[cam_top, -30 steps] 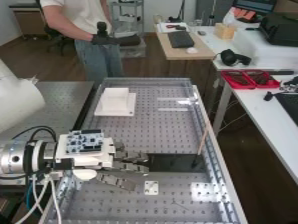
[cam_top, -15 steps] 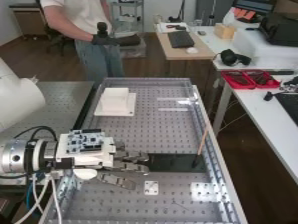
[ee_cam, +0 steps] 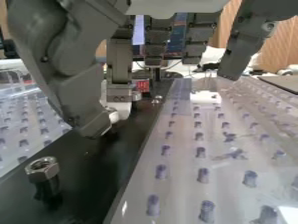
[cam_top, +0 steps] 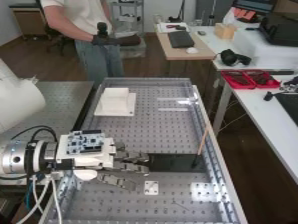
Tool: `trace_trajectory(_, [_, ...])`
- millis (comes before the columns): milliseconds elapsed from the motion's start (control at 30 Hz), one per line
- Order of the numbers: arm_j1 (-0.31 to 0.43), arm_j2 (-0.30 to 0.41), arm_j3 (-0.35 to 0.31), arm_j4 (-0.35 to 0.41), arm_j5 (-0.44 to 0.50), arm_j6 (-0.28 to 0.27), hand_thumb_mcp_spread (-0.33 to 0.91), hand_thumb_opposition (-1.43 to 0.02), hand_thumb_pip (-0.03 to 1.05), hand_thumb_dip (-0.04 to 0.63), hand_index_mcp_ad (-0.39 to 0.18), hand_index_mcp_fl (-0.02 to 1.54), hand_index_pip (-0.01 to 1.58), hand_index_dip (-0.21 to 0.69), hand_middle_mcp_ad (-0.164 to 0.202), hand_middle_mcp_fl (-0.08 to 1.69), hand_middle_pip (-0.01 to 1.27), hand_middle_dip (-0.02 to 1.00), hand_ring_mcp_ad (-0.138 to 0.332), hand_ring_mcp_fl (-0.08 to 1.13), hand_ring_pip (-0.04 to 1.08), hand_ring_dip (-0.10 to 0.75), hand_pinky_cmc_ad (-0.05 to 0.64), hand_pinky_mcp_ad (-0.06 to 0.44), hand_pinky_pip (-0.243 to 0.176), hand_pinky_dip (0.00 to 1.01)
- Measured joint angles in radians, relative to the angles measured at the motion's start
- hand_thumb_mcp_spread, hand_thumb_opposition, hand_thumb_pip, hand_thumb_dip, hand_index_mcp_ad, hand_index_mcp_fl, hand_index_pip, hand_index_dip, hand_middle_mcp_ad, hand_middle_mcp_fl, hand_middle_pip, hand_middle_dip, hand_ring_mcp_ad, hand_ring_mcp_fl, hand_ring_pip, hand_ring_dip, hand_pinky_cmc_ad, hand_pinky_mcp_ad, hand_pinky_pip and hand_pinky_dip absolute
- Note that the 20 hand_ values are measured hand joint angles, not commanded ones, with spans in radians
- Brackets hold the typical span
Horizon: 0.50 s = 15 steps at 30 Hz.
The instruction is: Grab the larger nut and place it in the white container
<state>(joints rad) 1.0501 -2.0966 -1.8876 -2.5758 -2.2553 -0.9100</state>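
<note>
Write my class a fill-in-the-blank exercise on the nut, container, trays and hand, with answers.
The metal nut has a round ____ in its middle.
The fingers of the hand hold ____.
In the high view, the container stands ____ from the camera than the hand.
The trays on the white table are ____.

Missing words: hole; nothing; farther; red.

The white container (cam_top: 115, 98) stands beyond the fingers (cam_top: 133, 168).

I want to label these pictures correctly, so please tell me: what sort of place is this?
Probably a robotics lab: a white robot arm carries a hand with an uncovered circuit board, over a bench full of small holes.
</note>
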Motion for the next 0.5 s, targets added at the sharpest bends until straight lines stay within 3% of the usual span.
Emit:
trace_trajectory(267, [0.002, -0.003, -0.001, 0.005, 0.003, 0.004, 0.35, -0.85, 0.77, 0.236, -0.166, 0.13, 1.54, 0.031, -0.009, -0.01, 0.12, 0.21, 0.113, 0.01, 0.08, 0.124, 0.347, 0.290, -0.080, 0.47])
trace_trajectory(500, [0.009, -0.001, -0.007, 0.017, 0.014, 0.021, 0.36, -0.86, 0.75, 0.236, -0.126, 0.20, 1.54, 0.017, -0.012, -0.01, 0.12, 0.21, 0.113, 0.01, 0.08, 0.124, 0.347, 0.284, -0.080, 0.47])
